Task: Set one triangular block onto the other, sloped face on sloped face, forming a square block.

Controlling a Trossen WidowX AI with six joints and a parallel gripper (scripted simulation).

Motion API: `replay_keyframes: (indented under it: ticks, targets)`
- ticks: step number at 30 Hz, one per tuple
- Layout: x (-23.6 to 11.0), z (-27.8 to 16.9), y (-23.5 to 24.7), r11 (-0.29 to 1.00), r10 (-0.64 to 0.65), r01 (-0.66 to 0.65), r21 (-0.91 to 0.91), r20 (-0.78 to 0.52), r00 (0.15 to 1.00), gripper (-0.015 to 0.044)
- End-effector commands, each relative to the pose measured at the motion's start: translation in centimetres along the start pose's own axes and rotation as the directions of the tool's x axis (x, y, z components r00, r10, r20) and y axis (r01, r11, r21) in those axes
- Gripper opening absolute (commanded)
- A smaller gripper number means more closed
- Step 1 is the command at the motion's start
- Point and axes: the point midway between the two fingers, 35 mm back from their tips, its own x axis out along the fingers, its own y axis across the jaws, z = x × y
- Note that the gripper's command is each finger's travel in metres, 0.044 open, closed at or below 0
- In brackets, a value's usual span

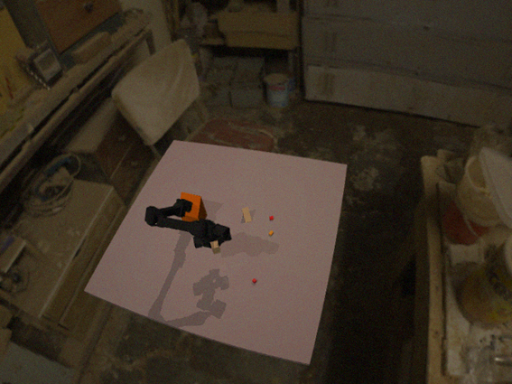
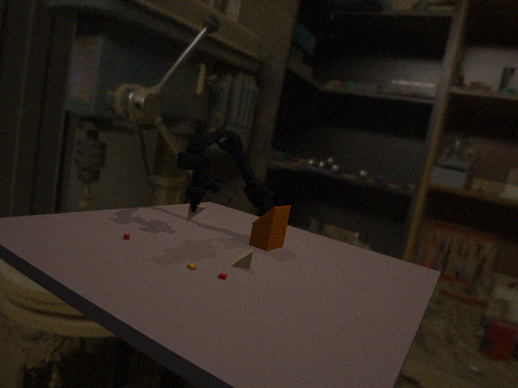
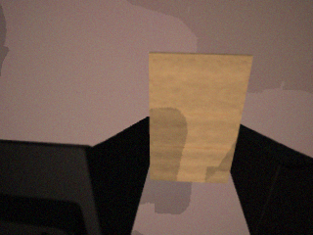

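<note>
Dim, cluttered workshop, pale worktop (image 1: 276, 310) — the jaws are clamped on 1 triangular block (image 3: 198, 117), held clear above it. The other wedge (image 1: 246, 215) waits nearby: approach high, match slopes, lower gently.

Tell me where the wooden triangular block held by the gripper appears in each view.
Top: held wooden triangular block at the gripper tip, left of centre.
Exterior: block under the gripper, upper left, above the table.
Wrist: block fills the centre, between the fingers.
Shared landmark: orange block.
</note>
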Motion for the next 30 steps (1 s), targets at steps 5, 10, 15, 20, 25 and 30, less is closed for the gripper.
replay_keyframes:
  ticks: [5, 10, 15, 20, 25, 30]
  targets:
    - [-0.1, -0.1, -0.1, 0.999, 0.006, -0.007, -0.042, -0.009, 1.0, 0.0]
    - [-0.5, 0.3, -1.7, 0.999, -0.006, 0.006, -0.046, -0.002, 1.0, 0.0]
    - [-1.0, 0.9, -3.9, 0.999, -0.018, 0.018, -0.049, 0.007, 1.0, 0.0]
    - [-1.5, 1.7, -6.0, 0.999, -0.023, 0.023, -0.049, 0.014, 1.0, 0.0]
    - [-2.0, 2.7, -8.1, 0.998, -0.028, 0.029, -0.05, 0.022, 0.999, 0.0]
    - [-2.3, 4.0, -10.1, 0.998, -0.034, 0.036, -0.051, 0.034, 0.999, 0.0]
